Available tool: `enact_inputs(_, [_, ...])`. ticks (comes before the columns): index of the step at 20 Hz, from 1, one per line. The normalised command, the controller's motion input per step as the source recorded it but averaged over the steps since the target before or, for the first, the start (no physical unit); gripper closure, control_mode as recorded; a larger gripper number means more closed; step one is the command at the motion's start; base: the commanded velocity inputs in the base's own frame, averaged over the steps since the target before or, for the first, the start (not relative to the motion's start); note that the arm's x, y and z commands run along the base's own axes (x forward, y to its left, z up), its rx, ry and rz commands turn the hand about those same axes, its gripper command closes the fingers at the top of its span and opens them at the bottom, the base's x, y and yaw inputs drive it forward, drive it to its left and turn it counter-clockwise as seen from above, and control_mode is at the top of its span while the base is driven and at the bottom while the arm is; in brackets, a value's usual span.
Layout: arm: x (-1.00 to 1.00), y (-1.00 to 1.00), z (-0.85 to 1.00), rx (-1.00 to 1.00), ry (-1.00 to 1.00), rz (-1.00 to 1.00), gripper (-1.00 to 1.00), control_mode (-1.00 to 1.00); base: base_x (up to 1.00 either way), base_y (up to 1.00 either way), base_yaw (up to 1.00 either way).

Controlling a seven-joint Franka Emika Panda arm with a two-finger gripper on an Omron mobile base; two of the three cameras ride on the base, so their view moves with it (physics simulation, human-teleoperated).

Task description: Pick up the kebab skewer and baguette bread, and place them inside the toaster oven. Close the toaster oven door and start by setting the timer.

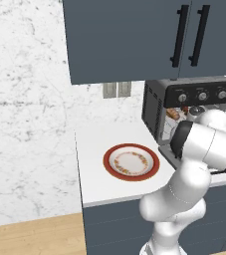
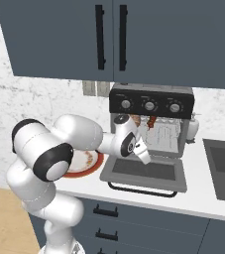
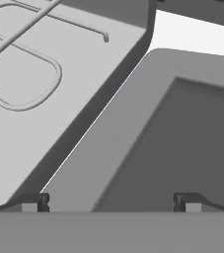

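A white robot arm with dark joints reaches across a white kitchen counter (image 1: pixel 92 149) toward a boxy dark grey metal toaster oven (image 2: pixel 151 94) with a black strip of three round knobs along its top front. The arm's two-finger pincer (image 2: pixel 144 158) hangs just above the oven's dark-framed glass door (image 2: pixel 146 173), which lies folded flat toward the robot with its bar handle at the near edge. In the hand view the two small dark fingertips (image 3: pixel 37 201) stand spread wide apart with nothing between them, and the grey door frame (image 3: pixel 123 143) lies directly beneath them. Just beyond the pincer the oven's open cavity holds a wire rack (image 3: pixel 24 74). On that rack, behind and slightly above the pincer, the right base view shows the thin kebab skewer of dark red and brown chunks (image 2: pixel 151 122), with a golden-brown oblong piece beside it at the cavity's left side that looks like the small baguette loaf (image 1: pixel 172 114); whether the two touch cannot be told. On the counter to the left of the pincer, well apart from the oven's contents, sits a round white plate with a red rim and patterned band (image 1: pixel 131 162), holding nothing. Blue-grey cabinets with black handles (image 2: pixel 100 37) hang above the oven.
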Motion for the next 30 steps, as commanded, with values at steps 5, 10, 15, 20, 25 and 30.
enact_inputs(5, [-0.01,0.0,0.0,0.0,-0.02,-0.01,-1.0,-1.0,0.0,0.0,0.0])
enact_inputs(10, [-0.32,0.0,0.14,0.03,0.0,0.0,-1.0,-1.0,0.0,0.0,0.0])
enact_inputs(15, [-0.67,0.0,0.38,0.05,0.0,0.03,-1.0,-1.0,0.0,0.0,0.0])
enact_inputs(20, [-0.97,0.0,0.33,0.02,0.02,0.29,-1.0,-1.0,0.0,0.0,0.0])
enact_inputs(25, [-0.92,0.09,0.05,0.0,0.05,0.49,-1.0,-1.0,0.0,0.0,0.0])
enact_inputs(30, [-0.65,0.03,0.0,0.0,0.13,0.52,-1.0,-1.0,0.0,0.0,0.0])
